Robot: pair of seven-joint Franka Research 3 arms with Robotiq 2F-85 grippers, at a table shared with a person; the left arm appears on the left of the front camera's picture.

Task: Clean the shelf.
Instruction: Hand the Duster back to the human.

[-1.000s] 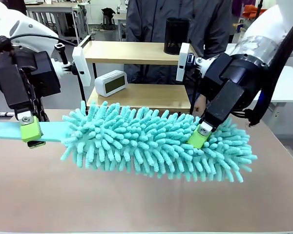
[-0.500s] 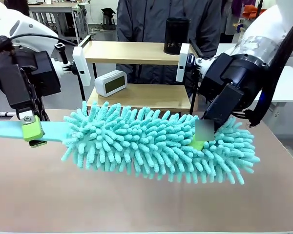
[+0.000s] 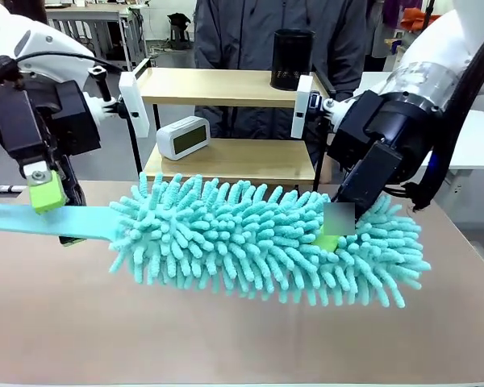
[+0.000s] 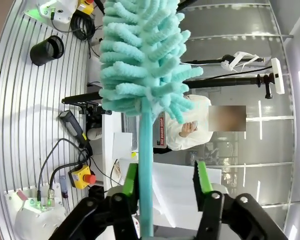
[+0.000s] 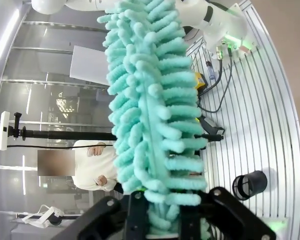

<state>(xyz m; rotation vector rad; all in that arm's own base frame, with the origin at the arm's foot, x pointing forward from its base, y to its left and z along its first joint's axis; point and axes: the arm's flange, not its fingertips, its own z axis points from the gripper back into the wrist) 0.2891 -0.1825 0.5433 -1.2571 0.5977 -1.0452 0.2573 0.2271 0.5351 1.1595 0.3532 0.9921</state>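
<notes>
The shelf [image 3: 218, 85] stands beyond the table's far edge, with two wooden boards in a black frame. A teal fluffy duster [image 3: 266, 238] lies lengthwise over the table, its flat handle [image 3: 32, 219] pointing left. My left gripper [image 3: 55, 216] is open around the handle. In the left wrist view the handle [image 4: 146, 165] runs beside one green pad [image 4: 130, 182], with a gap to the other pad. My right gripper [image 3: 332, 230] is shut on the duster's head, its fingertips buried in the fibres. The right wrist view shows both fingers [image 5: 135, 212] clamped on the duster [image 5: 150, 100].
A white alarm clock [image 3: 183, 137] sits on the shelf's lower board and a black mesh pen cup [image 3: 292, 58] on the top board. A person in a dark jacket [image 3: 274, 24] stands right behind the shelf. The brown table [image 3: 226, 339] is bare in front.
My left gripper has opened: its upper green pad lifted off the handle. The duster stayed about where it was in the right gripper.
</notes>
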